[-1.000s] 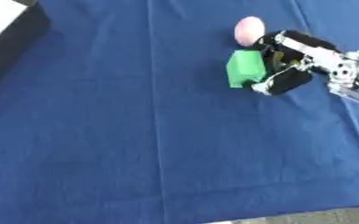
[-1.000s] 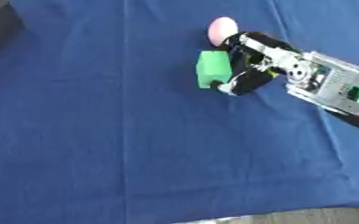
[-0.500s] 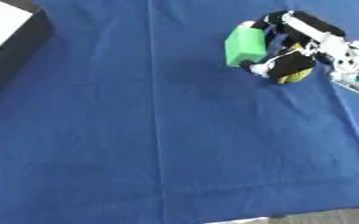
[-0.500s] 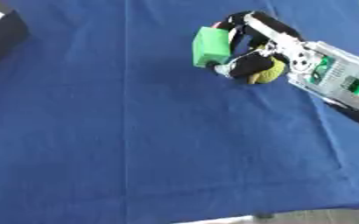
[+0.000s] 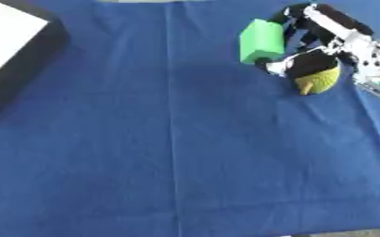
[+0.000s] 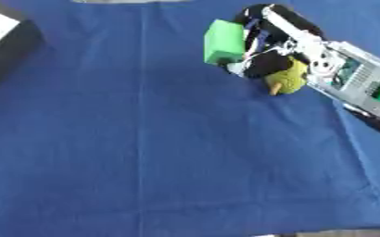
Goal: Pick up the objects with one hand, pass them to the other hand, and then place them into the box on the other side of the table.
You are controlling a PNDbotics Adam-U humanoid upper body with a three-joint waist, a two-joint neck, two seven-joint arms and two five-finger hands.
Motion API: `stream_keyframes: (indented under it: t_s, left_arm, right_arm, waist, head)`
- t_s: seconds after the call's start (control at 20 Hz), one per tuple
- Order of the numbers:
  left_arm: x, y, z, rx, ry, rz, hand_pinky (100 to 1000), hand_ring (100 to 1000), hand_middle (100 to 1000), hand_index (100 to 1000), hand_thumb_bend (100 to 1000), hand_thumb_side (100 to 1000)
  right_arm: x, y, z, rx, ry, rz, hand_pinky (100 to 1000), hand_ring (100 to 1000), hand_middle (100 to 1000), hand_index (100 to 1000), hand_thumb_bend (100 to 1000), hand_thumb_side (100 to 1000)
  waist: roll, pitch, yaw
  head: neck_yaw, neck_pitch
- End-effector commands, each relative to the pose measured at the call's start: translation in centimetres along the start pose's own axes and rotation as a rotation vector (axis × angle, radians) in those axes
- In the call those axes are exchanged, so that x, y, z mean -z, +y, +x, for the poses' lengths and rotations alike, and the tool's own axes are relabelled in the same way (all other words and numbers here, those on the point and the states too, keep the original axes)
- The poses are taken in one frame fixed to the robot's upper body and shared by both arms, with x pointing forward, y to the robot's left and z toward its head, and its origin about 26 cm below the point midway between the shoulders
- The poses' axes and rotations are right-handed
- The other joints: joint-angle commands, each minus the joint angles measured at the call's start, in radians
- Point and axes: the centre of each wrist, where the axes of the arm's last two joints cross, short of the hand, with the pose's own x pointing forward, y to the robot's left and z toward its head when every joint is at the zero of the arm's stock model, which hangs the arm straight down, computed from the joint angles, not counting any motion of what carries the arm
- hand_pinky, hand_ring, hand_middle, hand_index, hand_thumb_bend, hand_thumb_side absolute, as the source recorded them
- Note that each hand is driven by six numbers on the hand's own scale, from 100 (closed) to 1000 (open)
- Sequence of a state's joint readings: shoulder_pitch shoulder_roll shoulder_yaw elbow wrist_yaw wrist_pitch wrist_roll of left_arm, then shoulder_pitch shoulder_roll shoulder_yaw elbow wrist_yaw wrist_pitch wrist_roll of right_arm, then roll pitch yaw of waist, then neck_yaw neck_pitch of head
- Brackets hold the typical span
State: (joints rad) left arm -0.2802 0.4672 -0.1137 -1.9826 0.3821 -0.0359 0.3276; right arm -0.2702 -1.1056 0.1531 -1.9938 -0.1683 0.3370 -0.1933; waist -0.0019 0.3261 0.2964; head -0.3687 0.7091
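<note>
Left eye view: one blue cloth covers the table, largest of all. One box, black outside and white within, sits at the upper left corner. One right hand reaches in from the upper right, its fingers curled round one green block, held at the fingertips. One yellow-green fruit-like object lies on the table below the palm.

Two head-mounted stereo eyes look steeply down on the blue tablecloth, sharing nearly everything; the right eye's framing sits slightly farther right.
</note>
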Motion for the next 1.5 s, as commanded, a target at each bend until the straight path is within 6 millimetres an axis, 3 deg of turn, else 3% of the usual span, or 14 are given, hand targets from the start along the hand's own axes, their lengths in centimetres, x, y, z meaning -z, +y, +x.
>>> stream_keyframes:
  t_s: [0.05,0.7,1.5]
  left_arm:
    - [0.6,1.0,1.2,0.047,-0.054,-0.004,716,543,568,733,100,671]
    - [4.7,2.2,6.1,0.184,-0.262,-0.181,726,559,578,739,100,574]
    - [8.4,-0.9,11.6,0.393,-0.323,-0.539,741,568,588,749,100,472]
  right_arm:
    - [0.4,-0.2,0.9,-0.04,-0.035,-0.046,100,505,627,543,449,100]
    - [1.4,2.4,2.5,-0.03,-0.062,-0.076,100,499,624,536,448,100]
    - [1.7,5.8,3.6,-0.024,-0.027,-0.128,100,498,622,531,445,100]
  waist:
    - [0.003,-0.032,-0.002]
    - [0.021,-0.058,0.007]
    - [0.039,-0.087,0.014]
  head:
    - [0.007,-0.007]
    - [0.003,0.015]
    - [0.015,0.042]
